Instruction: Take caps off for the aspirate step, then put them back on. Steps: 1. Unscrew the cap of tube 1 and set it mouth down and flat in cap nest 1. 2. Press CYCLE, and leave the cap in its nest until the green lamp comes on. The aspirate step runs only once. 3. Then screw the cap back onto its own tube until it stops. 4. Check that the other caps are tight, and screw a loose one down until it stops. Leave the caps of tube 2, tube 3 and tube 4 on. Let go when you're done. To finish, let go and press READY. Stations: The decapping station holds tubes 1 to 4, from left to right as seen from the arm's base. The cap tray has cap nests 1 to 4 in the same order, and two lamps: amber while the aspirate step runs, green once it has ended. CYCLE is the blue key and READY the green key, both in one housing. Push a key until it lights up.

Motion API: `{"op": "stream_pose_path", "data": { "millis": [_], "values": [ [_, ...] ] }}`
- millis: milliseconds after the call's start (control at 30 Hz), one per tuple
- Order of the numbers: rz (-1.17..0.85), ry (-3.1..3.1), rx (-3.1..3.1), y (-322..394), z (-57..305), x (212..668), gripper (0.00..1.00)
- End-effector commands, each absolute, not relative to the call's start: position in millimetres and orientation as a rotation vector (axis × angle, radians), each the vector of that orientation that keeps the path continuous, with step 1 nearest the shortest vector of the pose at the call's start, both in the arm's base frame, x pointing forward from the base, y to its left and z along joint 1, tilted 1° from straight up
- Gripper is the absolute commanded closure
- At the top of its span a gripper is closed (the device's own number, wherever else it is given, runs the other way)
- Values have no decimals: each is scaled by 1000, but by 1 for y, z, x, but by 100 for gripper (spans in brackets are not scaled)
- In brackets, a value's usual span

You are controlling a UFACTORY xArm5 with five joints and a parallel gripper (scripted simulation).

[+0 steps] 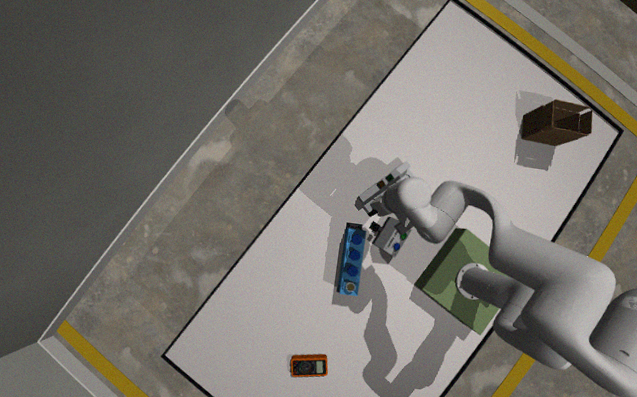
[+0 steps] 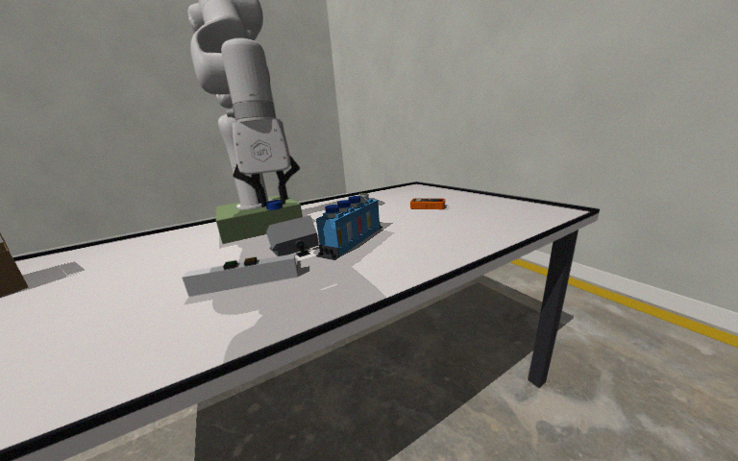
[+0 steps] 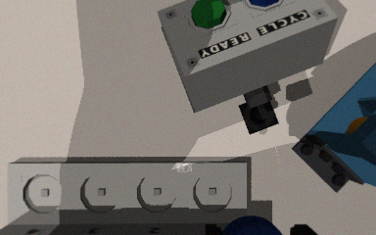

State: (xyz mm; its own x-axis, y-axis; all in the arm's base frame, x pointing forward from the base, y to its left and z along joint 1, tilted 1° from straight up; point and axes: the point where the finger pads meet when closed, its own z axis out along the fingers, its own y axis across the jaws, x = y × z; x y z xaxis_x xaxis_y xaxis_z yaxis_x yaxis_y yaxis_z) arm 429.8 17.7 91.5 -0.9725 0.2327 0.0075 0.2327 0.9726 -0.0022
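Cap tray (image 2: 239,276): being shown at the left of the exterior view as a long grey block lying flat on the worktop (image 2: 462,239), with two small lamps on top; in the wrist view its four round nests (image 3: 157,192) are being seen unfilled, presumably kept free for the incoming cap.

End effector (image 2: 270,199): being held pointing straight down above the cap tray's end near the key housing, closed on the blue cap (image 2: 274,205); the vertical pose is probably being kept so the cap can be lowered mouth down and flat.

Cap: being gripped between the fingers, off its tube and not yet in a nest.

Key housing (image 2: 291,232): being viewed just right of the tray; the green READY key (image 3: 211,13) is appearing unlit.

Decapping station (image 2: 348,227): being seen further right as a blue rack; three blue caps are being left on, while one tube mouth (image 1: 350,286) is standing open, judged to be tube 1.
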Motion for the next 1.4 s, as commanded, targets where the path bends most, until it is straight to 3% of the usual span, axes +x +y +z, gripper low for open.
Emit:
{"op": "stream_pose_path", "data": {
  "millis": [0, 367, 1167, 1367],
  "values": [
    [21, -3117, -364, 10, 92, 435, 100],
    [21, -3117, -364, 10, 77, 435, 100],
    [21, -3117, -364, 9, -33, 436, 100],
    [21, -3117, -364, 9, -36, 436, 100]
  ]
}}
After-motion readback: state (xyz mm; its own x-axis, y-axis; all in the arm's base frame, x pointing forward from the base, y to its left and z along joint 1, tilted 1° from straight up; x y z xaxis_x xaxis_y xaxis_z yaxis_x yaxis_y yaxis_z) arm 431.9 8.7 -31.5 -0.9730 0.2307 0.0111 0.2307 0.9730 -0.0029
